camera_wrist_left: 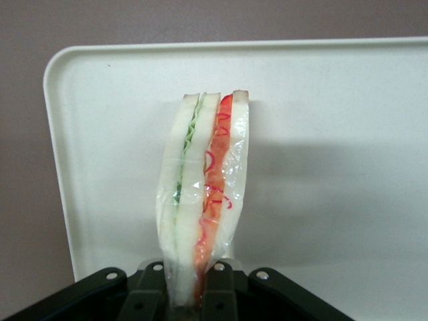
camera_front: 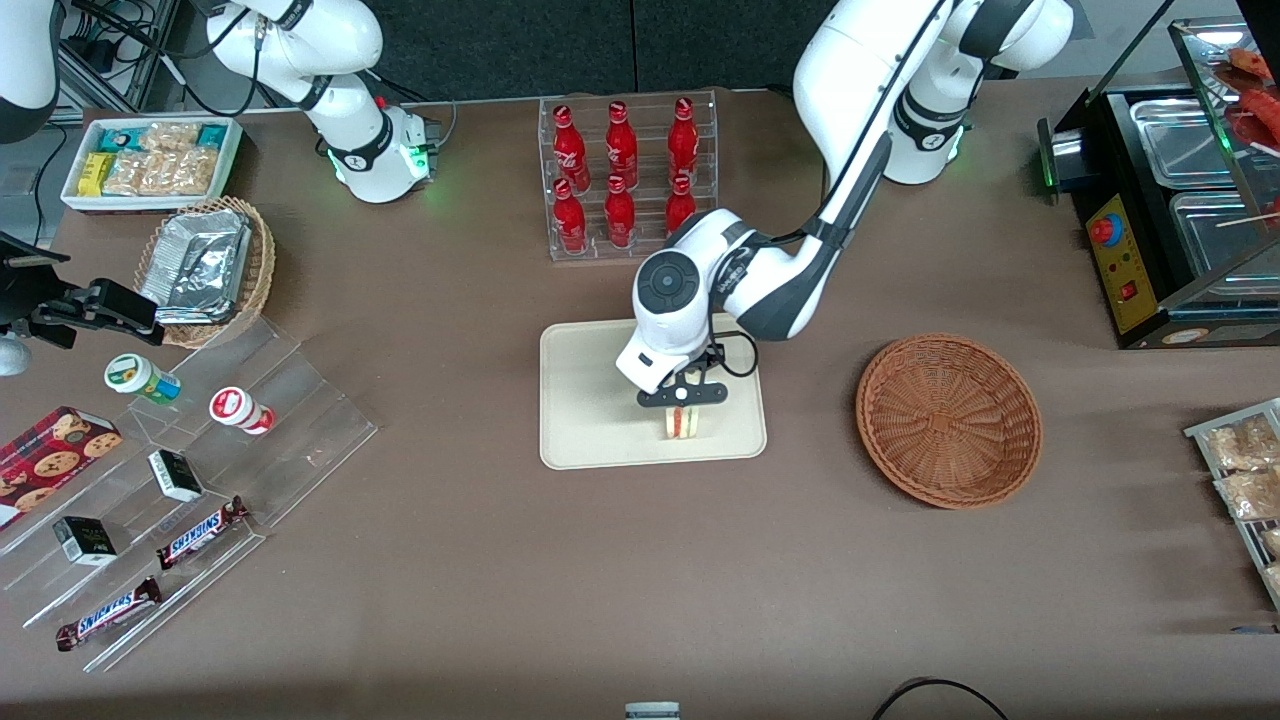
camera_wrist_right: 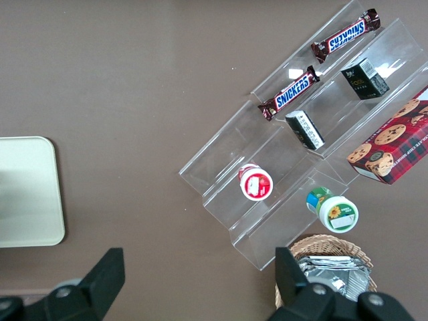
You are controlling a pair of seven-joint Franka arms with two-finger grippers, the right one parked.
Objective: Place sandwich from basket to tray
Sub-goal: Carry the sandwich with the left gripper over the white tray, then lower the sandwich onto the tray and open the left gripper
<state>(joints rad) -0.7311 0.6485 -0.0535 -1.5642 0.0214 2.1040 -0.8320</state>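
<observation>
While the left arm's gripper hangs over the flat cream rectangular tray at frame centre, its fingers clamp the wrapped triangular white-bread sandwich; the round reddish-brown wicker basket sits empty. Placement seems underway: next, lower and release.

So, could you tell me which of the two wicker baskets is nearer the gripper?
The reddish-brown basket, beside the tray where the gripper holds the sandwich; the foil-lined tan basket lies toward the parked arm's end.
</observation>
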